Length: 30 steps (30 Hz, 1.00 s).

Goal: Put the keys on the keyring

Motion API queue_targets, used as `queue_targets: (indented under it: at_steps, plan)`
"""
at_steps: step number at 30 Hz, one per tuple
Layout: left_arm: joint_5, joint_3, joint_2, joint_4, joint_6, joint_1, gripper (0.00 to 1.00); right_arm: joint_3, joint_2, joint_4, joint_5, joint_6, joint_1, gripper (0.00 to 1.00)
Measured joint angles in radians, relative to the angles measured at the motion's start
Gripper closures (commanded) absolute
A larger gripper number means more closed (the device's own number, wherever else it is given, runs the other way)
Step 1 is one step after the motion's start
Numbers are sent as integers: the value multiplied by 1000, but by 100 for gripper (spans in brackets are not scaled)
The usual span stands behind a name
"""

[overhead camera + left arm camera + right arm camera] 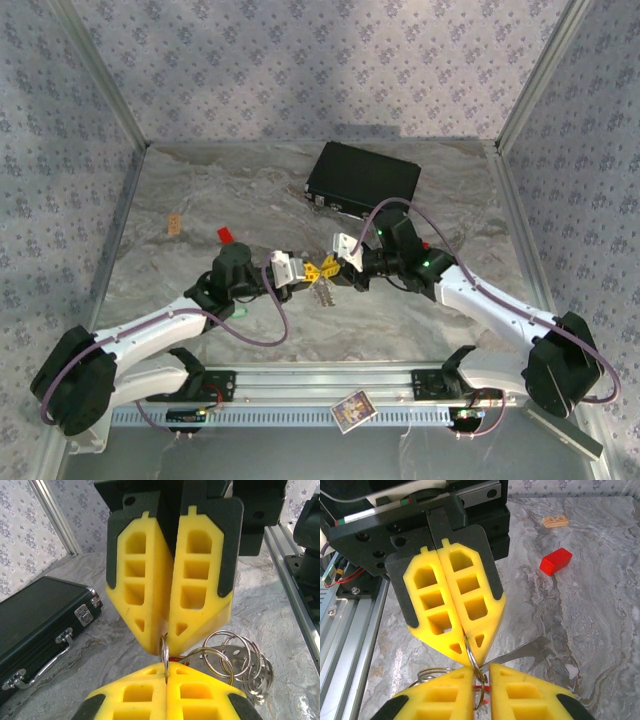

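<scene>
1. Left end effector [166, 669] is pressed together, pinching one loop of the keyring [165, 655], which hangs off the desk [200, 190] between the arms.
2. Right end effector [481, 672] is narrowly parted around the same loop. Cannot tell if it grips.
3. Judged mid-threading: ring is held, no key clearly on it.
4. Red speck [481, 686] between the right fingertips may be a key head, too hidden to say. Yellow fingers cover part of the ring bunch.

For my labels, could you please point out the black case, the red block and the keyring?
black case [362, 178], top view, middle of its lid.
red block [556, 560], right wrist view, top face.
keyring [252, 660], left wrist view, bunched loops.
</scene>
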State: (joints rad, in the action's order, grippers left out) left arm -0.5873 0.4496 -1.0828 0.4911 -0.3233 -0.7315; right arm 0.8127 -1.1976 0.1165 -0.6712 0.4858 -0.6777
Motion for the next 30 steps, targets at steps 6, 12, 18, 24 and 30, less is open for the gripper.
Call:
queue_targets:
  at_steps: [6,12,18,24,30]
  plan:
    - [-1,0,0,8,3,0,76,19,-6,35,-4,24,0,100]
    - [57,7,10,-62,-16,0,69,68,-7,132,49,74,-16,100]
    - [84,50,23,-179,-59,0,74,190,-56,285,173,175,-72,100]
    - [76,72,23,-207,-80,0,77,250,-89,375,250,236,-104,100]
    - [65,72,23,-208,-82,0,85,278,-105,402,275,257,-127,100]
